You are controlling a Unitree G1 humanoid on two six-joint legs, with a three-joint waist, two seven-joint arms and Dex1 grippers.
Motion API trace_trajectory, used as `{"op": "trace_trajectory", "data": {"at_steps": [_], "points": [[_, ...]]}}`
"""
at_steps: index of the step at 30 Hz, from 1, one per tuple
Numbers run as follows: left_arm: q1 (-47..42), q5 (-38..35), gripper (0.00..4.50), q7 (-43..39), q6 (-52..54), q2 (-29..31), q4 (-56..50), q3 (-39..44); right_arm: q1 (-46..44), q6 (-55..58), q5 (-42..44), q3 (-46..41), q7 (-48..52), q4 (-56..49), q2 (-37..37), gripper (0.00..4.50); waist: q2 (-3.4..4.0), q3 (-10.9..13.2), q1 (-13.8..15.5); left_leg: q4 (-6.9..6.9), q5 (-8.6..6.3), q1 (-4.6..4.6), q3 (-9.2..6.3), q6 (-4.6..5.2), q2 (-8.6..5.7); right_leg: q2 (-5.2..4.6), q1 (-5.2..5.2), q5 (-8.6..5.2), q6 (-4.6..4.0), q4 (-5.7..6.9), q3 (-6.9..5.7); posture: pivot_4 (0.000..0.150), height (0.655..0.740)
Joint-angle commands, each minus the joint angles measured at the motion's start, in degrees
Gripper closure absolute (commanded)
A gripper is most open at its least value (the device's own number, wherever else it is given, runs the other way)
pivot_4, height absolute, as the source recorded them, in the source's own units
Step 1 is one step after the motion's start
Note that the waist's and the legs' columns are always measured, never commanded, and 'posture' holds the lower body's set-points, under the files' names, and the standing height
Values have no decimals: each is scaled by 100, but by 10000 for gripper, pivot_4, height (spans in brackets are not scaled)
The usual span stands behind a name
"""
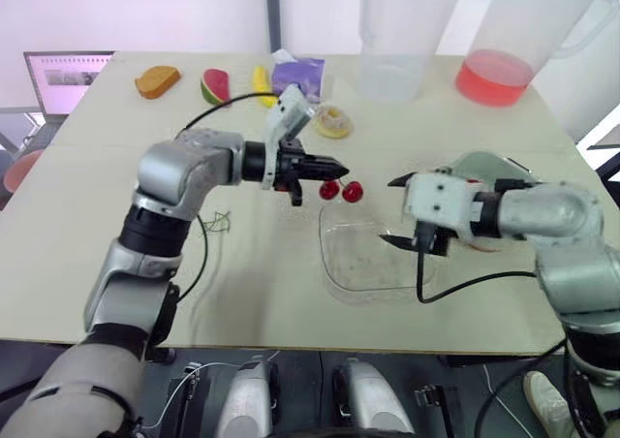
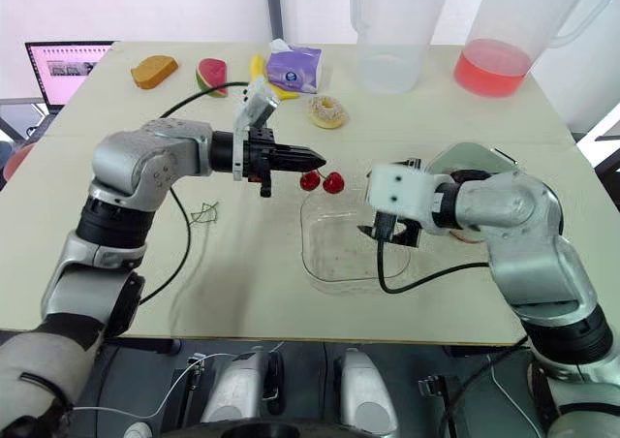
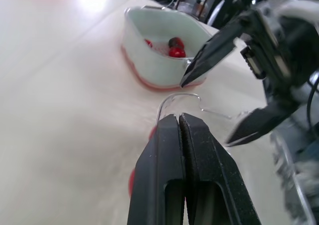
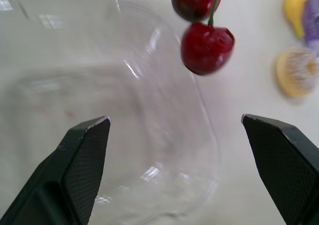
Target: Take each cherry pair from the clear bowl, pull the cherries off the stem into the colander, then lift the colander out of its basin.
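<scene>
My left gripper point(image 1: 341, 169) is shut on the stem of a cherry pair point(image 1: 340, 190), whose two red cherries hang just past the far rim of the clear bowl point(image 1: 334, 264). My right gripper point(image 1: 392, 210) is open over the bowl's right side, a little right of and below the cherries point(image 4: 207, 46). The bowl looks empty. The white colander point(image 3: 159, 60) sits in its reddish basin behind my right arm and holds a few cherries point(image 3: 174, 48). In the left wrist view, the right gripper's fingers point(image 3: 214, 51) are spread in front of the colander.
Bare stems point(image 1: 221, 222) lie on the table left of the bowl. Along the far edge are toy bread point(image 1: 158, 80), a watermelon slice point(image 1: 214, 85), a banana point(image 1: 262, 84), a purple tissue pack point(image 1: 298, 73), a donut point(image 1: 332, 121), an empty pitcher point(image 1: 392, 60) and a pitcher of red liquid point(image 1: 499, 75).
</scene>
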Motion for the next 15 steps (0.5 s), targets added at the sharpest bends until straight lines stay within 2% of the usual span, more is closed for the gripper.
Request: {"op": "trace_trajectory", "data": {"at_steps": [1, 4, 8, 15], "points": [[26, 82, 45000, -336, -729, 153, -470, 102, -522, 1484, 841, -312, -55, -239, 160, 414, 0, 0, 10, 0, 0, 0, 0, 0, -1, 0, 0, 0, 0, 0, 0, 1500, 7400], [111, 38, 45000, -537, -908, 290, -686, 128, -968, 2435, 1325, -340, -319, -115, 442, 414, 0, 0, 6, 0, -7, 0, 0, 13, -5, 0, 1, 0, 0, -1, 1, 1500, 7400], [194, -34, 45000, -588, -908, 329, -824, 148, -1499, 3143, 1789, -347, -751, 131, 943, 414, 0, 0, 3, -1, -17, -1, 0, 30, -4, 2, -1, 0, 0, 0, 1, 1500, 7400], [251, -106, 45000, -609, -795, 373, -937, 179, -1701, 3287, 2261, -292, -1301, 496, 977, 414, 0, 0, 2, 0, -26, -6, 0, 45, -9, 3, -3, 0, 1, -2, 0, 1500, 7400]]}}
